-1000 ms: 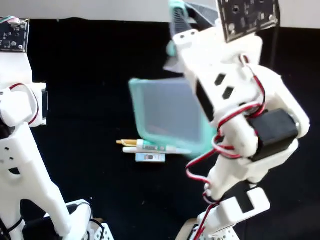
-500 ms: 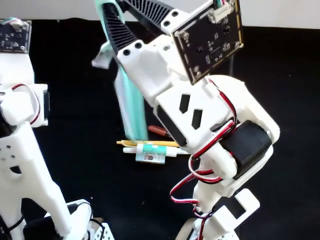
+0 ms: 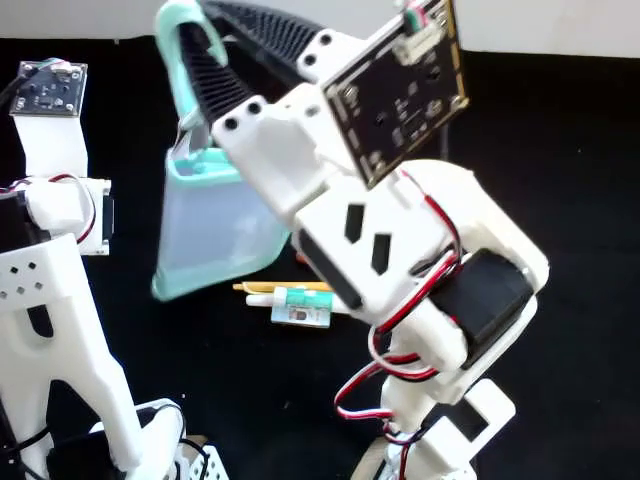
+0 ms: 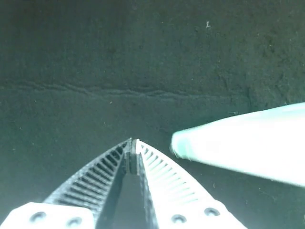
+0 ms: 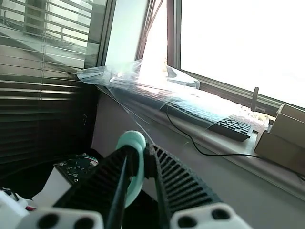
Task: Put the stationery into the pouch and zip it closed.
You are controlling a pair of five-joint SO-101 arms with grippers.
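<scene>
Now the right end effector (image 3: 192, 45) is gripping the translucent teal-edged pouch (image 3: 215, 225), swinging it toward the left arm (image 3: 50, 290), above the pens (image 3: 290, 293) on the black bench (image 3: 560, 180); the left end effector (image 4: 132, 143) is sitting closed, empty.

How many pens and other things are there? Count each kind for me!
pouch: 1
pens: 2, a yellow pen and a white pen
eraser: 1
Total: 4 that I can see; the right arm might be hiding more.
</scene>
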